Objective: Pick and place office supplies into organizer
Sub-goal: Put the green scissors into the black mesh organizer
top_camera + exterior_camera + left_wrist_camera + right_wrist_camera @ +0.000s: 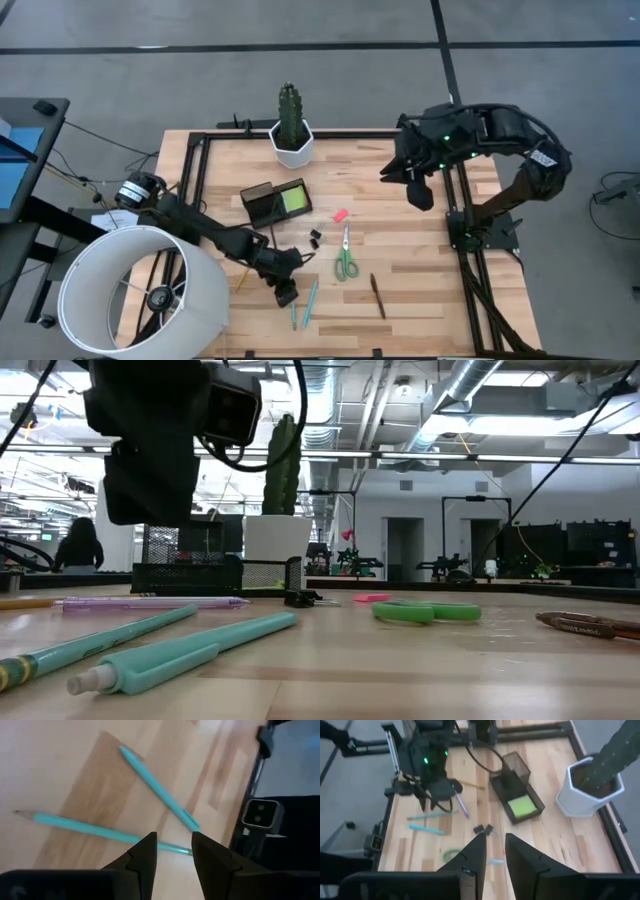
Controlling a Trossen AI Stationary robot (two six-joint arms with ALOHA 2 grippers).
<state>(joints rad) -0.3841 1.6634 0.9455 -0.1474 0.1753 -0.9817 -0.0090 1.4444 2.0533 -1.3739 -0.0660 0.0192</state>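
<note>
Left gripper (287, 294): low over the wooden table (420, 300), in front of the black mesh organizer tray (268, 203); jaws parted, nothing between them, directly above two teal pens (309, 301)

Purple pen (150, 602) and yellow pencil (240, 279): just left of that gripper

Lime-green sticky-note pad (294, 201): inside the tray's right compartment

White hexagonal cactus pot (292, 142): behind the tray

Black binder clips (316, 237), pink eraser (340, 215), green-handled scissors (346, 255), dark brown pen (378, 295): on bare wood right of the tray

Right gripper (424, 192): raised, well right of the tray; fingers slightly apart, empty
</note>
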